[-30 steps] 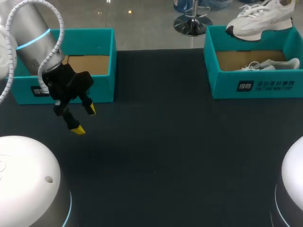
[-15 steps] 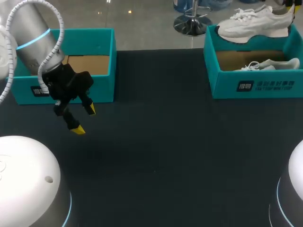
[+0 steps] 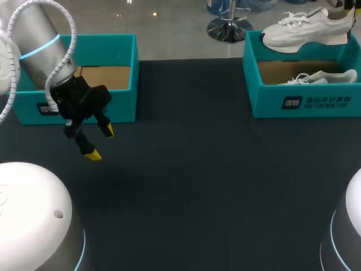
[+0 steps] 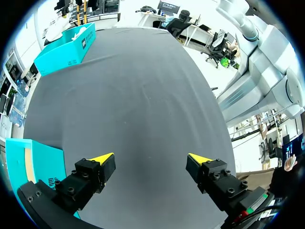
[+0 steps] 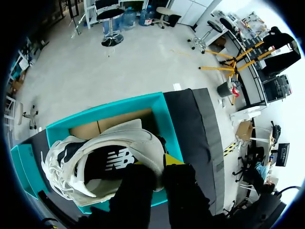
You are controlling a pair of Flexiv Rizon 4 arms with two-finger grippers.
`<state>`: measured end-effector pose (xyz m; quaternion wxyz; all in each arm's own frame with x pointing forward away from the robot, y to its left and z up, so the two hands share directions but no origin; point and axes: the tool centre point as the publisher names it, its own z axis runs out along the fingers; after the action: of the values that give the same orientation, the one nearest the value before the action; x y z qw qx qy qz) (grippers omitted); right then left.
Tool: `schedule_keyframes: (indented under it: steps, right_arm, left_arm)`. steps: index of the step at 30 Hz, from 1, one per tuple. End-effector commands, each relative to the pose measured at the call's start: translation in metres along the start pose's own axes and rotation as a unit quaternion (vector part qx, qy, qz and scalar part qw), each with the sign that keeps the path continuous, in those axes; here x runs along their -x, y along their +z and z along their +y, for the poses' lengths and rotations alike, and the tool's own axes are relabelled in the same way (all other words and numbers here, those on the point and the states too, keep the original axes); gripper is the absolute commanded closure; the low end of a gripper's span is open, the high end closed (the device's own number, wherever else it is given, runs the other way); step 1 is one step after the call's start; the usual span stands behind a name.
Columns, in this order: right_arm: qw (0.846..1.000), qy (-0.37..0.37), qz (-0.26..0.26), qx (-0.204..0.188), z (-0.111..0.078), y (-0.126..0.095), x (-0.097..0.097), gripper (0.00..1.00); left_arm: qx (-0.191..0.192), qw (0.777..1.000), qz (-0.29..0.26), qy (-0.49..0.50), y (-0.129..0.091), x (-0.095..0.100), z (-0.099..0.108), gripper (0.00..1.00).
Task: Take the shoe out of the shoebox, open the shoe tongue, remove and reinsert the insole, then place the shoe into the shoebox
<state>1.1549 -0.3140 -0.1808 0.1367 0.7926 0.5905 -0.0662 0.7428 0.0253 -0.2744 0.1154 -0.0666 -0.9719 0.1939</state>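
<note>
Sneaker (image 3: 304,29), white, hangs in the air over the teal shoebox (image 3: 304,101) at the far right of the head view, above a second sneaker (image 3: 324,77) lying inside. My left gripper (image 3: 100,142) hovers in front of another teal box (image 3: 113,107) at the left. From the left wrist, that left gripper (image 4: 151,160) is spread wide and holds nothing, with bare dark table (image 4: 143,95) ahead. From the right wrist, my right gripper (image 5: 157,163) is pinched on the heel of the sneaker (image 5: 109,162), toe hanging over the shoebox (image 5: 119,107). I judge the lowering under way. I should keep lowering the sneaker into the shoebox and set it down beside the other one.
</note>
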Motion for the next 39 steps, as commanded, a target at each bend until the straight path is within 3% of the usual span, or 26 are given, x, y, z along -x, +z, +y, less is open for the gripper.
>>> schedule_keyframes:
  steps: [1, 12, 22, 29, 39]
  right_arm:
    - [1.0, 0.006, -0.004, -0.014, 0.009, 0.011, -0.006, 1.0]
    - [0.998, 0.046, -0.006, -0.043, 0.012, 0.044, -0.002, 1.0]
    - [0.997, 0.058, -0.007, -0.057, 0.016, 0.073, -0.022, 1.0]
    - [0.996, 0.059, 0.001, -0.07, 0.007, 0.099, -0.033, 1.0]
    - [0.995, 0.062, 0.009, -0.079, -0.012, 0.132, -0.032, 1.0]
  left_arm:
    - [0.001, 1.0, 0.0, 0.0, 0.0, 0.0, 0.0, 0.0]
    - [0.001, 1.0, 0.0, 0.0, 0.0, 0.0, 0.0, 0.0]
    - [0.001, 1.0, 0.0, 0.0, 0.0, 0.0, 0.0, 0.0]
    - [0.001, 1.0, 0.0, 0.0, 0.0, 0.0, 0.0, 0.0]
    - [0.001, 1.0, 0.0, 0.0, 0.0, 0.0, 0.0, 0.0]
